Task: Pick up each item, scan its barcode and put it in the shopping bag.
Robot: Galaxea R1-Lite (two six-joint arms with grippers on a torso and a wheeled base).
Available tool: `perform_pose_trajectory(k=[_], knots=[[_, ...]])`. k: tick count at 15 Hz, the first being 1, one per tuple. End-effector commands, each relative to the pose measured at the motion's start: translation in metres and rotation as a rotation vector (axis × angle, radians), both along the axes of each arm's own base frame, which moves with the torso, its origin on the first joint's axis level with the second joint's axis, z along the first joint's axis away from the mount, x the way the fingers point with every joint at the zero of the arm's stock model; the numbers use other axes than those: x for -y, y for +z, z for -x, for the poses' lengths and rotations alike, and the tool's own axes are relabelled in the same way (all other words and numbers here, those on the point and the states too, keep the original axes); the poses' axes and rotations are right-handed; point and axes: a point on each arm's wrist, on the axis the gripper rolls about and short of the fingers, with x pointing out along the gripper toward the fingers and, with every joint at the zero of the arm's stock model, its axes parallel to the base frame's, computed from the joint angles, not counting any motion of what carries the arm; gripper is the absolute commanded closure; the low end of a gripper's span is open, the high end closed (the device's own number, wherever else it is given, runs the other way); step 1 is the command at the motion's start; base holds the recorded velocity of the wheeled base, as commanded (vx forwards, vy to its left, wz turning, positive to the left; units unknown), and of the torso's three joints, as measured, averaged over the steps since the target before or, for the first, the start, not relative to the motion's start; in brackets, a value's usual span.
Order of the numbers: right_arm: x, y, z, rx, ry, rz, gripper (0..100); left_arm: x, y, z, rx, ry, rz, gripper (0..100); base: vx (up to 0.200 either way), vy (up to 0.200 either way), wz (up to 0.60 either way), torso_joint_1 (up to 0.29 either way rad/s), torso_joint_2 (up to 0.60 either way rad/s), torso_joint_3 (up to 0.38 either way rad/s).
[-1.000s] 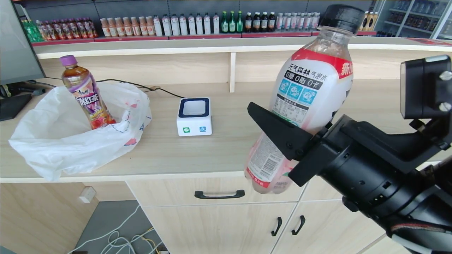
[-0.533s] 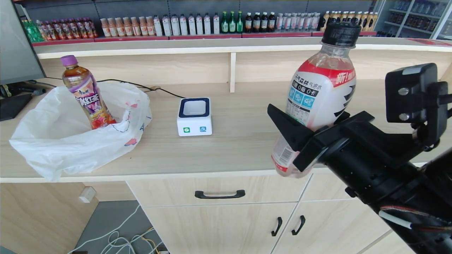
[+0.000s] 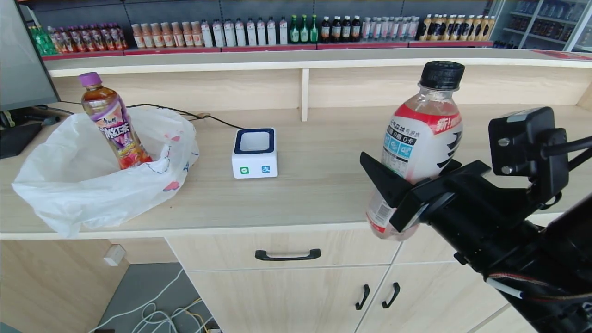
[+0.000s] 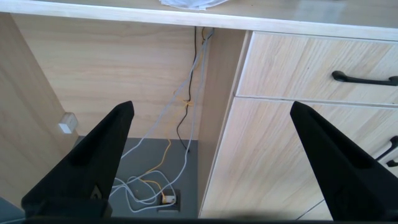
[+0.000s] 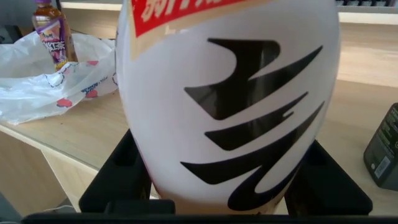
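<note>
The left pincer [image 4: 211, 155] hangs spread wide, low before the cabinet [image 4: 292, 143] under the desk [image 3: 314, 185]. The right pincer [image 3: 416, 178] pinches the black-capped bottle [image 3: 423, 134] upright over the desk's front edge, at the right. Farther back sits the white scanner [image 3: 255, 152]. Left of it, the shopping bag [image 3: 83, 189] holds a purple-capped tea bottle [image 3: 113, 122].
</note>
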Motion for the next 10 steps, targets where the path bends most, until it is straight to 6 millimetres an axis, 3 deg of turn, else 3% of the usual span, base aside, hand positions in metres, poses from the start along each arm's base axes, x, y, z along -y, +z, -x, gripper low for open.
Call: perform_pose_trajectory(k=[1,10], knots=[[0.003,-0.005,-0.002,-0.016,-0.009,-0.003,100,0.000,0.000,0.000,0.000,0.000,0.001,0,0.000,0.000,0.00,0.000,0.00,0.000],[0.005,-0.011,-0.015,-0.038,-0.044,-0.017,100,0.000,0.000,0.000,0.000,0.000,0.001,0,0.000,0.000,0.00,0.000,0.00,0.000]])
